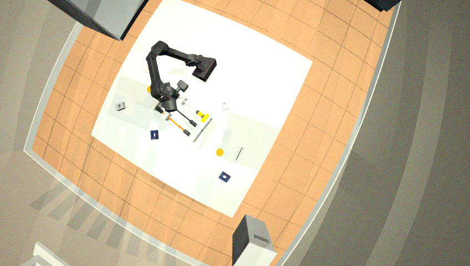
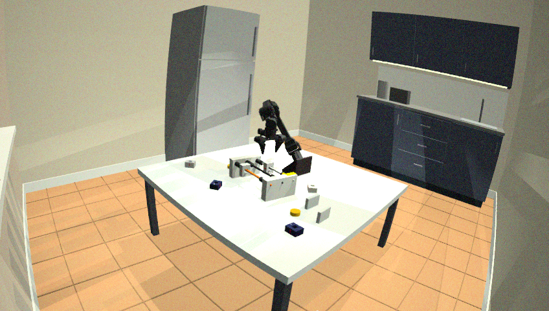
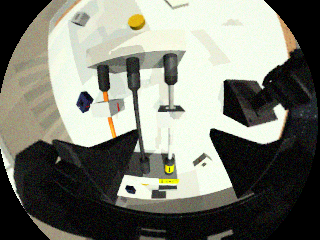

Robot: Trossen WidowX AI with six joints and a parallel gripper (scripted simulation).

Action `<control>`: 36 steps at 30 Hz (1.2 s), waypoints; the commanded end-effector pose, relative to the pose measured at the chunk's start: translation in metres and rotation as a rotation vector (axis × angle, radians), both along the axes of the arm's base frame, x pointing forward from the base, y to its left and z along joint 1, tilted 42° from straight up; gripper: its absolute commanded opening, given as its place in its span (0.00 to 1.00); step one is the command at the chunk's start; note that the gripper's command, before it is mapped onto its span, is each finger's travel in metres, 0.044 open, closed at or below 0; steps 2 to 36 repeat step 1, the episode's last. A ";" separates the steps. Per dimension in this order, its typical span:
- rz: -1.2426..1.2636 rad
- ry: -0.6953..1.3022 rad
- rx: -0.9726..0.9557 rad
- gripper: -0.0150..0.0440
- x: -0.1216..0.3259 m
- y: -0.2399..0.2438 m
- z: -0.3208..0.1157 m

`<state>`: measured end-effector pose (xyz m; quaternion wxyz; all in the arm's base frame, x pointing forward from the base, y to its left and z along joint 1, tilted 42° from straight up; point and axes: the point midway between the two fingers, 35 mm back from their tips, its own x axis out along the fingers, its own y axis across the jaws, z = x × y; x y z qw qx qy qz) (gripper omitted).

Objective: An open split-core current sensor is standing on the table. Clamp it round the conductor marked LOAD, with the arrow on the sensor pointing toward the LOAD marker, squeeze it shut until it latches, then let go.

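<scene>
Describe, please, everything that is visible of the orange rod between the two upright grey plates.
The thin, straight orange rod looks smooth, perhaps plastic-coated. It lies level above the white table, at one side of the dark rod. Black sleeves cover its ends, and a pale block sits around it. The gripper's fingers do not touch it.

From high overhead, the top view looks down at the table, turned askew — well back, with floor all round. The exterior view stands off one corner, a bit above, and faces across the table toward the fridge and cabinets. The wrist view sits closest — down over the rods, fingers framing its lower part. All three share the rods and the arm's base.
</scene>
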<state>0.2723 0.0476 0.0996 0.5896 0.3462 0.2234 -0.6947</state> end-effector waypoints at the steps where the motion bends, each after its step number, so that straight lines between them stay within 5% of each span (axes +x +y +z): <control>1: 0.000 0.000 0.000 1.00 0.000 0.000 0.000; 36: 0.000 0.000 0.000 1.00 0.000 0.000 0.000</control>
